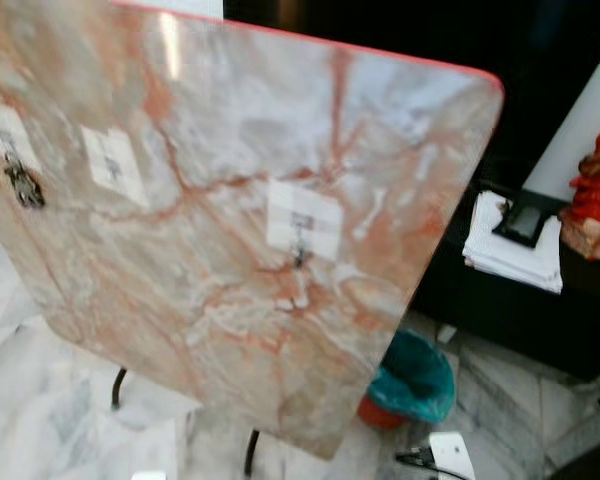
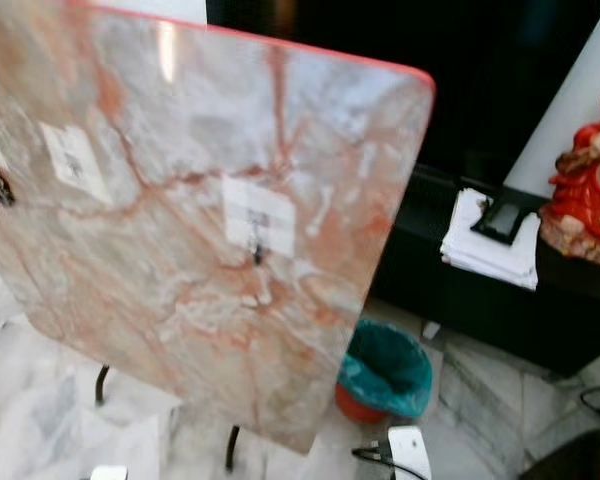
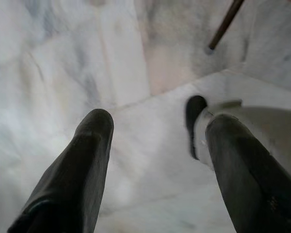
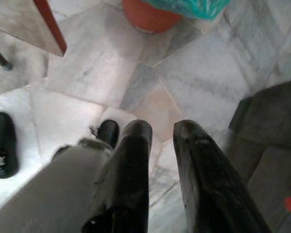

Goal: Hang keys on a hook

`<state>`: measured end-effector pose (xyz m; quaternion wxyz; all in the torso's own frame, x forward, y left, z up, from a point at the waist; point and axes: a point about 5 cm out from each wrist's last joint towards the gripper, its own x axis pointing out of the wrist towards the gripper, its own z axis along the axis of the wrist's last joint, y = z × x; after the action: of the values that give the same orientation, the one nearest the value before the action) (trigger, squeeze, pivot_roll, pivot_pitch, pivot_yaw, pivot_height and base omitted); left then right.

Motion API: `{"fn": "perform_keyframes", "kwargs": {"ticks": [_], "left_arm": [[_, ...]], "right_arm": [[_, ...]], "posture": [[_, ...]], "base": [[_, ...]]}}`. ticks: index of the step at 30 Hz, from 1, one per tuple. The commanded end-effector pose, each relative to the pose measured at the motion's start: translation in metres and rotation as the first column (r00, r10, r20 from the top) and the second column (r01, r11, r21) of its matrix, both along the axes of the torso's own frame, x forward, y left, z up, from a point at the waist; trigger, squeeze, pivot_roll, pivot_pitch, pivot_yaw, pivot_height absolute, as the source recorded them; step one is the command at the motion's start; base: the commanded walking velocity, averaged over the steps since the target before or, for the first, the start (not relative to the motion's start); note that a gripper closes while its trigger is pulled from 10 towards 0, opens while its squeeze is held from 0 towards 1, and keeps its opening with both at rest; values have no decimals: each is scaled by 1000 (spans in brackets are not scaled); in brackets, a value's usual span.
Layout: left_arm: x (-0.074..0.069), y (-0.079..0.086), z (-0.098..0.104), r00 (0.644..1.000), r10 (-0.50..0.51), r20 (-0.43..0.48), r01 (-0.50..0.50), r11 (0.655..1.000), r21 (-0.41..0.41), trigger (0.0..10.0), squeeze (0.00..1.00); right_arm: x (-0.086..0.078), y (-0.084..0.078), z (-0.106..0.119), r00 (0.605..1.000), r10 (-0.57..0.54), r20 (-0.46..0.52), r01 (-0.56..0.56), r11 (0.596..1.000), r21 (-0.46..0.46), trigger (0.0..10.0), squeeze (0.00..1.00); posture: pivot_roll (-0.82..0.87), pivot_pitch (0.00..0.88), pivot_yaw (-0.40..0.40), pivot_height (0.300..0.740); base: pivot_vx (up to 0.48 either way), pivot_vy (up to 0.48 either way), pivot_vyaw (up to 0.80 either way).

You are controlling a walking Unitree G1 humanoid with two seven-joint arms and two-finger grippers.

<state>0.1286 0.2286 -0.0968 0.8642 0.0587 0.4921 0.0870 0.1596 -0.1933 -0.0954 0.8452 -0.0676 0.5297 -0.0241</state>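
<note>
Hanging idle and empty, the left gripper (image 3: 155, 141) (spread wide) and right gripper (image 4: 162, 131) (narrowly parted) were best raised toward the keys (image 1: 23, 185) at the board (image 1: 400, 130)'s left.

Keys (image 1: 23, 185) on board's (image 1: 400, 150) left hook, two hooks (image 1: 300, 245) rightward (one central), bin (image 1: 412, 378) below right

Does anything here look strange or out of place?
Mostly the marble board: it leans tilted on thin legs. Keys already hang from its leftmost hook, while the middle hook is bare.
</note>
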Motion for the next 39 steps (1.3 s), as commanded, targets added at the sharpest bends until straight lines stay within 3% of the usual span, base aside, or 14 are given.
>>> {"fn": "perform_keyframes", "kwargs": {"ticks": [1,39], "left_arm": [[2,-9,-1,1000,-14,7,14,1000,-11,10000,0],[4,-9,-1,999,-40,1,40,999,-20,10000,0]], "right_arm": [[-4,-9,0,1000,-15,-14,15,1000,-22,10000,0],[-3,-10,1,1000,2,-12,-2,1000,-28,10000,0]], "posture": [[31,22,-120,740],[32,0,-115,740]], "base": [[0,480,0],[0,480,0]]}}
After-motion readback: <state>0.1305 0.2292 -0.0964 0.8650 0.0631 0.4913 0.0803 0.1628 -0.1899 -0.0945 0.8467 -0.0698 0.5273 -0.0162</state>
